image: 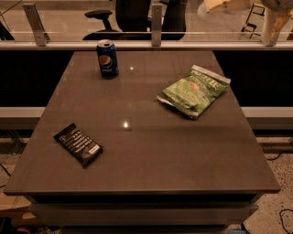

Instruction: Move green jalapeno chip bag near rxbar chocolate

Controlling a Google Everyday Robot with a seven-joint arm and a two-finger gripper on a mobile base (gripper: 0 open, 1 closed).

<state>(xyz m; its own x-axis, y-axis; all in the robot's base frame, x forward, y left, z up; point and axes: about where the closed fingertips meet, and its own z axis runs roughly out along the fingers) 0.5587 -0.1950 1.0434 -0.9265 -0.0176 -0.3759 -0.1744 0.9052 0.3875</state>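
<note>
The gripper (219, 6), which is open, is hanging past the far-right corner, so the green jalapeno chip bag (194, 90) is lying ungrasped by the right edge, well apart from the rxbar chocolate (78, 144) near the left edge.

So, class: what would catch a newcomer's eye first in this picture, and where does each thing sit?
The green jalapeno chip bag stands out most, lying flat on the right side of the dark table, toward the back. The blue Pepsi can stands upright at the back left, and the rxbar chocolate lies at the front left, far from the bag. The gripper hangs at the picture's top right edge, beyond the table, touching nothing.
</note>
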